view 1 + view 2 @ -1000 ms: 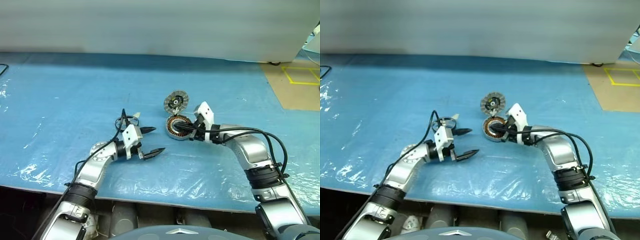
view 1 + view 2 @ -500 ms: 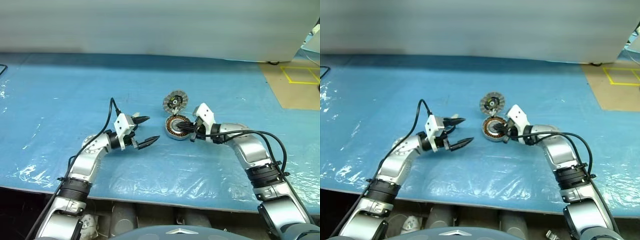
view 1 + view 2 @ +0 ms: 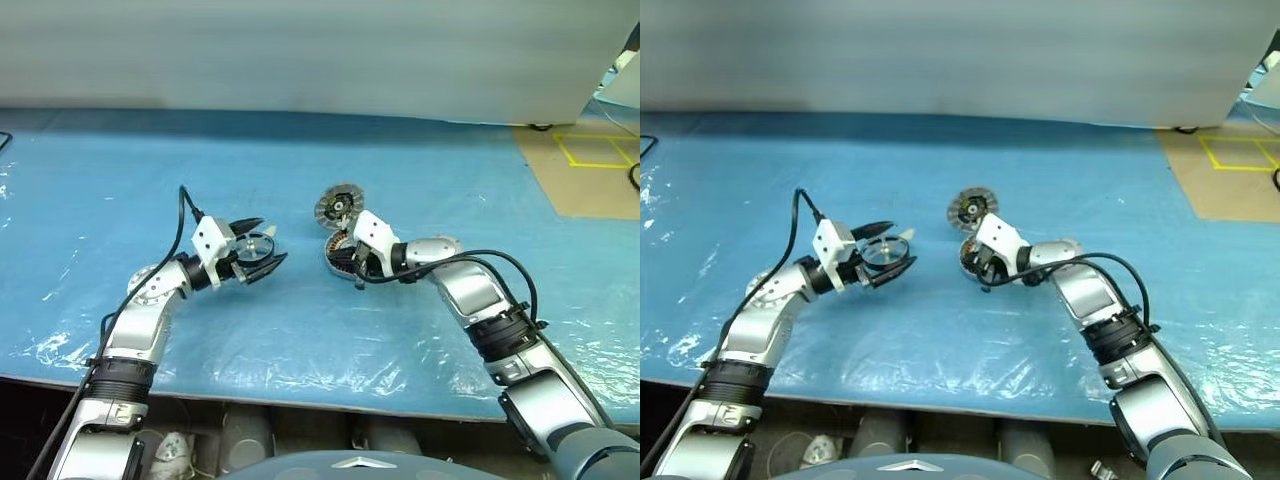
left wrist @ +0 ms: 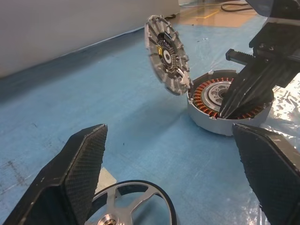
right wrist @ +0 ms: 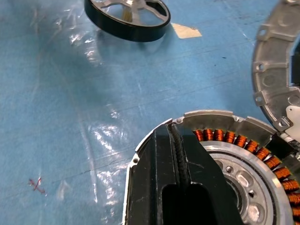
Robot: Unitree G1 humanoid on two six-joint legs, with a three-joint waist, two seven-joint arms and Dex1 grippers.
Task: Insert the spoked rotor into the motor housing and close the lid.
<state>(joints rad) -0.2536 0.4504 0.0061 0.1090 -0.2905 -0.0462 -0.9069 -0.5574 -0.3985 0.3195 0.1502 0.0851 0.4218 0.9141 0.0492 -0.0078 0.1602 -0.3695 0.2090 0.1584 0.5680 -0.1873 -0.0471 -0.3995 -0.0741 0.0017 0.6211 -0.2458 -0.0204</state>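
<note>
Left tool wide above the rotor, right tool closed in the housing.

I see the left tool point(image 3: 262, 246) spread wide, its black fingers point(image 4: 82, 171) above the spoked rotor point(image 4: 132, 208), which lies flat on the blue bench point(image 3: 450, 180); I cannot tell any contact with it. The right tool point(image 4: 234, 101) has its jaws pressed together, tips down inside the motor housing point(image 4: 220, 122) on the copper windings at its near rim. The lid point(image 4: 166, 51) stands tilted on edge, ribbed face and black hub showing, its lower rim touching the housing's far rim. Rotor and housing sit near each other, apart.
</note>
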